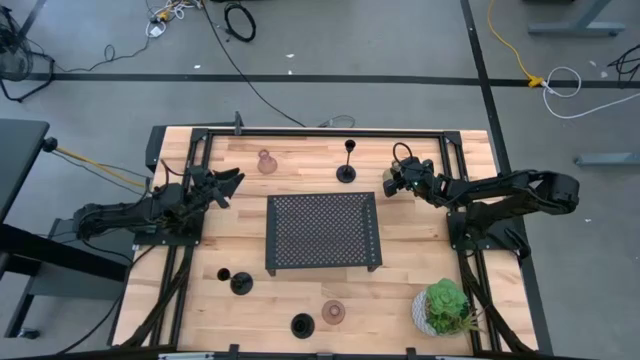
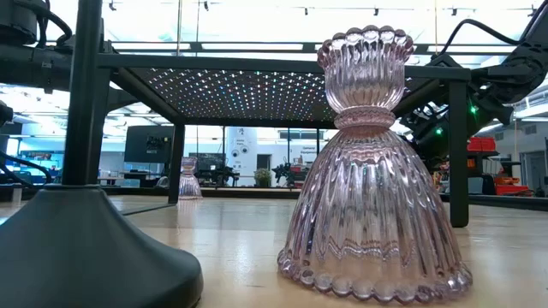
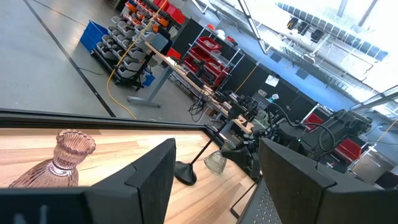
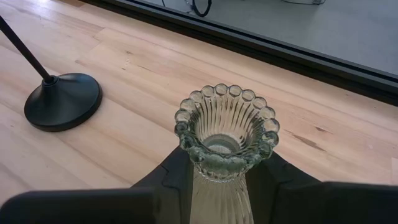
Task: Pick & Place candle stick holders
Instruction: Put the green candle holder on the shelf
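My right gripper (image 1: 392, 183) is at the table's far right and is shut on an olive-green glass holder (image 4: 227, 140). A black holder with a disc base and thin stem (image 1: 347, 165) stands to its left and also shows in the right wrist view (image 4: 62, 101). A pink glass holder (image 1: 266, 161) stands at the far left. My left gripper (image 1: 232, 183) is open and empty just left of that pink holder (image 3: 56, 163). Two black holders (image 1: 240, 283) (image 1: 302, 325) and a pinkish-brown glass holder (image 1: 333, 312) stand on their bases at the near side. My right gripper pinches the green glass holder between its two fingers, just below the beaded rim at its narrow neck (image 4: 198, 177). The fingers come slanting down from the table's right. The holder stands upright with its open top up. The fingers hide its base, so I cannot tell whether it rests on the table.
A black perforated tray (image 1: 322, 232) on legs stands in the table's middle. A green plant in a white pot (image 1: 445, 307) stands at the near right corner. In the low view the near glass holder (image 2: 372, 171) and a black base (image 2: 86, 248) fill the foreground.
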Robot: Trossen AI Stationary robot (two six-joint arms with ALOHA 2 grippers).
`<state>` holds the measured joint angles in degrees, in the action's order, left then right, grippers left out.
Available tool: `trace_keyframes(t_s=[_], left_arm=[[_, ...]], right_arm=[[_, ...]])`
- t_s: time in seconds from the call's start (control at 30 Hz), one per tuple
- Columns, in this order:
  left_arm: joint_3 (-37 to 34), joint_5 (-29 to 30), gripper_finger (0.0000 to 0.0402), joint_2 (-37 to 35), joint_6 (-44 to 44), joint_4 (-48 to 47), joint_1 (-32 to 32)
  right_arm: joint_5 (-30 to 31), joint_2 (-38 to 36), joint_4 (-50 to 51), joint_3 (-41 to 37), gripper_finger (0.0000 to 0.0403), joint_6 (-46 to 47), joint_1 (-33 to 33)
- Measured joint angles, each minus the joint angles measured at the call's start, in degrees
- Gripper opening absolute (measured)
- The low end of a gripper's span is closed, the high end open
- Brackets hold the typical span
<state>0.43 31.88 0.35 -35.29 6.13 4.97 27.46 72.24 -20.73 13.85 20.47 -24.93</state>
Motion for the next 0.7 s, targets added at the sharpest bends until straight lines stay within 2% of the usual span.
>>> trace_keyframes(t_s=[0.27, 0.43, 0.7], left_arm=[[0.0, 0.0, 0.0234, 0.0, 0.0, 0.0, 0.0], [0.0, 0.0, 0.0234, 0.0, 0.0, 0.0, 0.0], [0.0, 0.0, 0.0234, 0.0, 0.0, 0.0, 0.0]], right_arm=[[-1.5, 0.0, -0.1, 0.4, 0.0098, 0.0, 0.2], [-4.7, -0.4, 2.9, 3.1, 0.0098, -0.9, 1.0], [-3.8, -4.4, 20.2, 13.1, 0.0098, -2.6, 3.4]])
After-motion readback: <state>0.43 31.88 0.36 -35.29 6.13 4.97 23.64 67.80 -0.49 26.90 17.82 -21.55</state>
